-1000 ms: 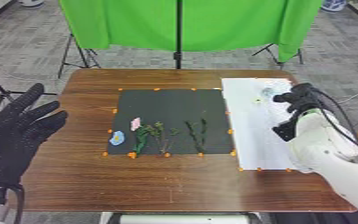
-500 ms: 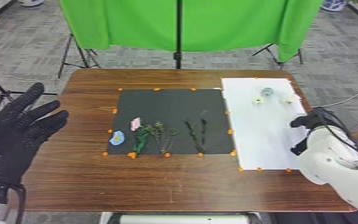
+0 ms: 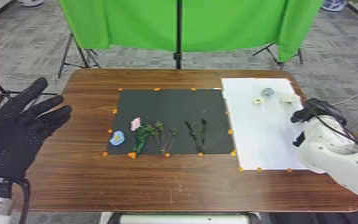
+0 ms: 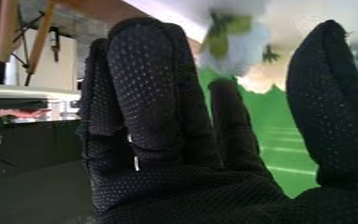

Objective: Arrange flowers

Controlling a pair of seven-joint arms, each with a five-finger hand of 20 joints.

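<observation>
The table (image 3: 158,187) is extending under and to the left of the right hand (image 4: 184,197). The white sheet (image 3: 264,137) is lying directly beside that hand, and the dark mat (image 3: 162,105) is being kept farther to its left. Well to the left of the mat, the left hand (image 3: 15,130) is being held spread, nothing in its grasp. The right hand is also being held empty, fingers straight and thumb standing well apart.

On the mat, leafy stems (image 3: 141,141) and thin dark stems (image 3: 193,136) are lying well to the right hand's left, their long axes running roughly away from the robot. Near the leafy stems, a blue flower (image 3: 117,138) and a pink flower (image 3: 135,124) are being left loose.

The next move is probably turning on the pale flower (image 3: 287,99), lying ahead and slightly left of the right hand, by far the nearer one. A grey-blue flower (image 3: 267,92) and a tiny yellowish flower (image 3: 257,101) are lying farther left.

In the wrist view, blooms beyond the fingers are being blurred; which is which cannot be told, nor whether any is being touched.
</observation>
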